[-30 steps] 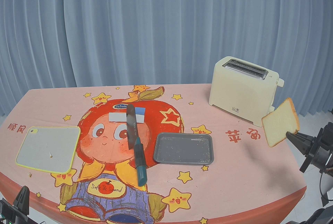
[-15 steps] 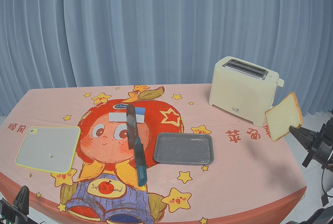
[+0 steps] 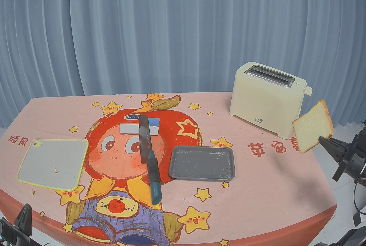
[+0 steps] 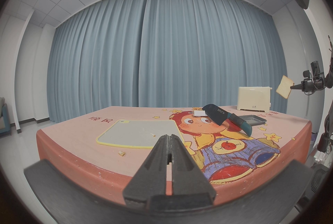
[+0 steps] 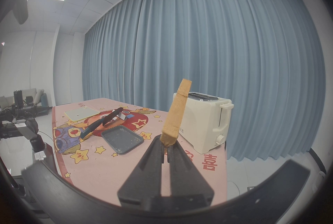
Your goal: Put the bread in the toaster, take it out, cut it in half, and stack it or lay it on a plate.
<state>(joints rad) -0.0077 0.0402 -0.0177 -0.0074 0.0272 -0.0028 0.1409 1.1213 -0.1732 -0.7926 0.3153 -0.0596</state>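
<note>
A slice of bread (image 3: 312, 131) hangs in the air off the table's right edge, near the toaster's side, with my right gripper (image 3: 322, 140) shut on its lower corner. In the right wrist view the bread (image 5: 176, 112) stands edge-on, pinched between the fingers of the gripper (image 5: 165, 145). The cream toaster (image 3: 267, 99) stands at the back right with its two top slots empty. My left gripper (image 4: 169, 162) is shut on nothing, just beyond and above the table's front left corner. A grey tray (image 3: 201, 163) lies mid-table.
A teal-handled knife (image 3: 149, 159) rests on the cloth left of the tray, its blade over a small white and blue block (image 3: 138, 128). A green-rimmed cutting board (image 3: 53, 163) with crumbs lies at the left. Blue curtains hang behind.
The right gripper has carried the bread up and to the right, off the table's edge. It moved little in the last half second. The left arm stayed still.
</note>
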